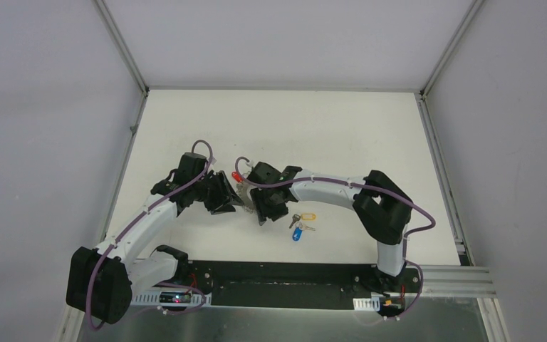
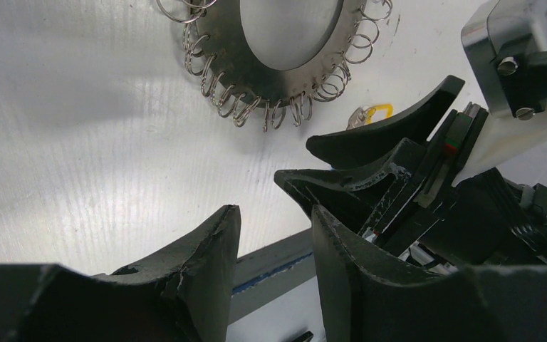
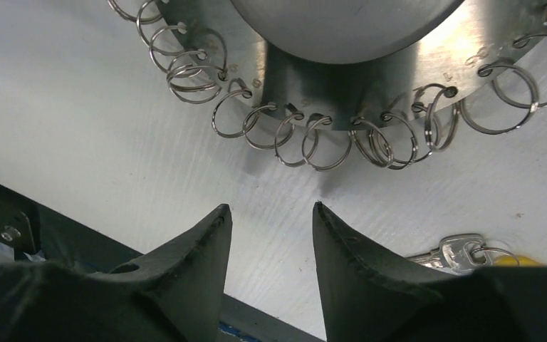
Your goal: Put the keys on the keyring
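The top camera looks down from high behind on the whole desk (image 1: 278, 121). Both wrist cameras sit close above it, facing the same ring-hung metal disc (image 2: 221, 57).

Lab robot cell, white-walled table (image 1: 278, 121)

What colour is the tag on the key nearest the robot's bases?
The tag is blue, clearest in the top view.

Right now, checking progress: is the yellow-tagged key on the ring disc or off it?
Off. The yellow-tagged key lies loose on the table, apart from the ring disc and its wire loops.
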Tool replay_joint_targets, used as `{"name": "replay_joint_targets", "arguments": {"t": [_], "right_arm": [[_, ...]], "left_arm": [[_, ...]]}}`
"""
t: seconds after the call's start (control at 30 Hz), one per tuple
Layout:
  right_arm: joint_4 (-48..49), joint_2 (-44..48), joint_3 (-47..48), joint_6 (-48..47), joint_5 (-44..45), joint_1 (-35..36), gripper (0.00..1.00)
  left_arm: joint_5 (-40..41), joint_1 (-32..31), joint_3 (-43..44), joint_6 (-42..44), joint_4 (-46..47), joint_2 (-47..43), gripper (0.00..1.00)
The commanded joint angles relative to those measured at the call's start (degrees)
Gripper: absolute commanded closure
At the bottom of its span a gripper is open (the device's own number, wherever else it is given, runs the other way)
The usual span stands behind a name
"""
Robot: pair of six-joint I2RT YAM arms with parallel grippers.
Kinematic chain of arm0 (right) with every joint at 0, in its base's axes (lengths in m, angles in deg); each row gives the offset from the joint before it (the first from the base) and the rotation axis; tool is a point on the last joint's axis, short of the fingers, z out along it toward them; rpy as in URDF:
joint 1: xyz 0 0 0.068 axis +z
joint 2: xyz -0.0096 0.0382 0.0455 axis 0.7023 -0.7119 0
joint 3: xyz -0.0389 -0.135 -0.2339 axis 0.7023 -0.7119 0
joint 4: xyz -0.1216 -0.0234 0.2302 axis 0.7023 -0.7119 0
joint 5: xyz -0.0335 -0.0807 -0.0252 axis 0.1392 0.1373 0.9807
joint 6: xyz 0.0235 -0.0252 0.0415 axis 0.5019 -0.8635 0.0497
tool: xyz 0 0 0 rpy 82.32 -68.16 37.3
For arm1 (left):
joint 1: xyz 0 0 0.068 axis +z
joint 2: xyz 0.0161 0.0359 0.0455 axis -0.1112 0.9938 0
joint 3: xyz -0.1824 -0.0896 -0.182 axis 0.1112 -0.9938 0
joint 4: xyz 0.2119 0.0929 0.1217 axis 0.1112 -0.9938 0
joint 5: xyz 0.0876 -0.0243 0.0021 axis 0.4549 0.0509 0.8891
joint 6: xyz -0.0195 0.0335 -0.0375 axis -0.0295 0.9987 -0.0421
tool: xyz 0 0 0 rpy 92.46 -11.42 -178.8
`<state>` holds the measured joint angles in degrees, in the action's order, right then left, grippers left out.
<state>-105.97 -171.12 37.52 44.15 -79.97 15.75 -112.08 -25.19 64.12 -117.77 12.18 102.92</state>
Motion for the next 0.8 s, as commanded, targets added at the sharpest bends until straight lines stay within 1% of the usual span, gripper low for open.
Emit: {"name": "replay_joint_targets", "arguments": {"t": [0.0,0.1,0.4,0.47,0.57,0.7,0.77], "right_arm": [[1.51,-0.03,0.68,1.60,4.31,-0.15,0.51],[1.89,-0.48,1.40,1.83,7.42,-0.17,0.50],[5.21,1.94,1.17,0.07,10.44,-0.24,0.50],[5.77,2.43,1.01,-0.79,10.11,-0.24,0.52],[6.94,2.94,0.77,-1.76,8.52,-0.24,0.59],[6.99,3.65,0.78,-2.37,8.03,-0.23,0.74],[7.02,4.12,1.06,-3.15,7.90,-0.20,0.75]], "left_arm": [[0.71,-0.35,-0.73,0.09,1.77,-1.15,0.57],[0.71,-0.35,-0.85,0.14,1.82,-1.31,0.57],[0.90,-0.35,-1.25,0.08,1.82,-1.34,0.57],[0.90,-0.35,-1.25,0.15,1.82,-1.35,0.57],[0.83,-0.35,-1.18,0.20,1.77,-1.30,0.57],[0.81,-0.35,-1.16,0.30,1.84,-1.37,0.57],[0.77,-0.35,-1.16,0.32,1.85,-1.26,0.57]]}}
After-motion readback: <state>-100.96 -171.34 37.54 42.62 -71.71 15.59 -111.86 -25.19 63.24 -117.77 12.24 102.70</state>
